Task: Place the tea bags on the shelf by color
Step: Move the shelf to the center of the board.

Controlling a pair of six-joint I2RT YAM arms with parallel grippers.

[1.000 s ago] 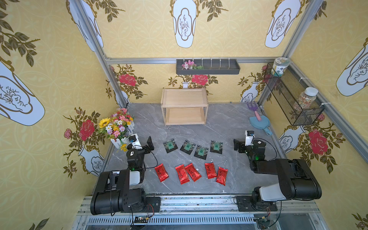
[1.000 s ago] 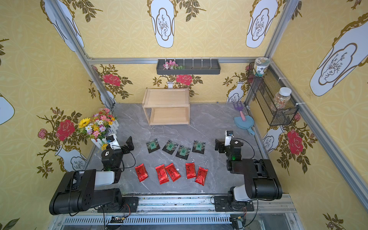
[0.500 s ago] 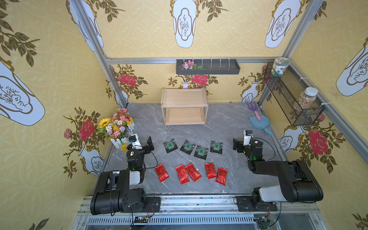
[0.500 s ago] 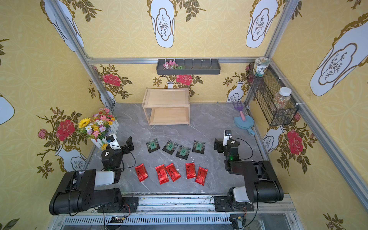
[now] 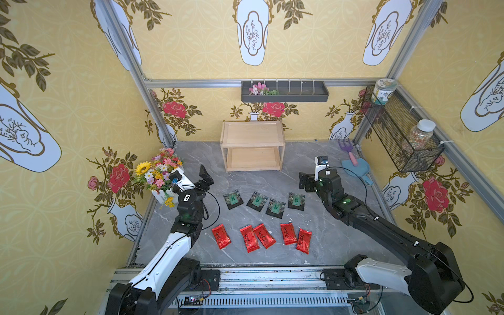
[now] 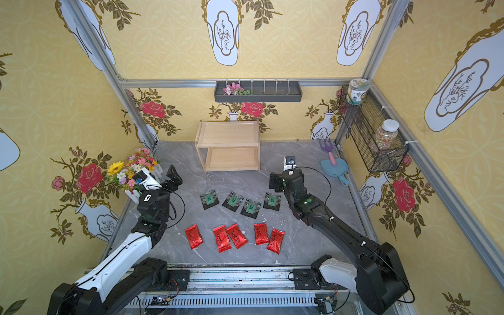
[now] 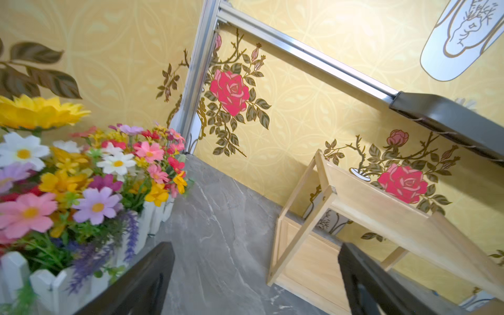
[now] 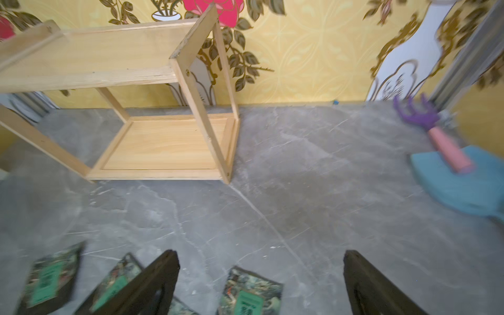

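- Both tools are spread wide and hold nothing. The left tool (image 5: 206,177) hangs above the tabletop (image 5: 321,237) to the left of the shelf, and the right tool (image 5: 304,181) to its right. Neither touches a tea bag.
- Five red packets (image 5: 249,238) lie flat in a loose row, farthest out in front of the shelf (image 5: 252,133).
- Four black sachets (image 5: 257,201) lie in a row between the red packets and the shelf. The right-end sachet (image 5: 296,201) lies near the right tool, apart from it.
- The shelf stands against the back wall, both tiers bare.
- A flower box (image 5: 158,174) sits left of the shelf, just beside the left tool.
- Right of the shelf, a purple rake (image 5: 347,148) rests on a blue scoop (image 5: 360,169).
- A grey wall tray (image 5: 283,91) hangs above the shelf.
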